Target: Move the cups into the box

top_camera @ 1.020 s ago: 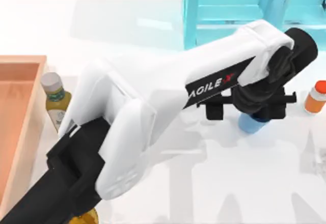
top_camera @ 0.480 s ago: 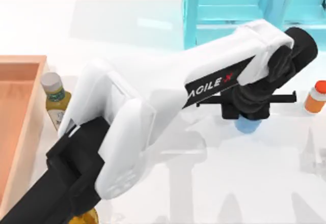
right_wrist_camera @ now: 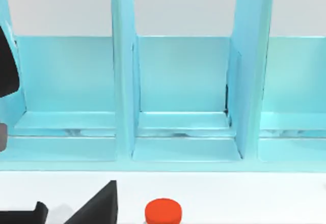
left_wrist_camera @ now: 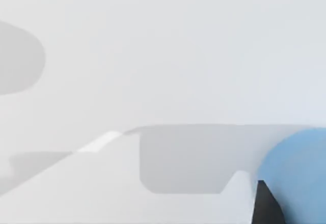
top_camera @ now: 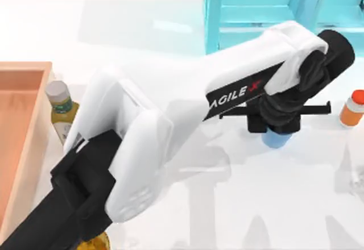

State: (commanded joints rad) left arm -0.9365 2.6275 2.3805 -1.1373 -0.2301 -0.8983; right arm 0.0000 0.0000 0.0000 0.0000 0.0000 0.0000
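Blue cup on white table, just in front of cyan shelf frame, near small orange bottle. Left gripper directly over cup in top view, hiding most of it; jaw state cannot tell. Left wrist view catches cup wall close up beside one dark fingertip. Right wrist view faces shelf compartments, bottle's orange cap in front. "AGILEX" readable on left arm. Wooden box far from cup, labelled oil bottle against its wall.

"AGILEX" on left arm
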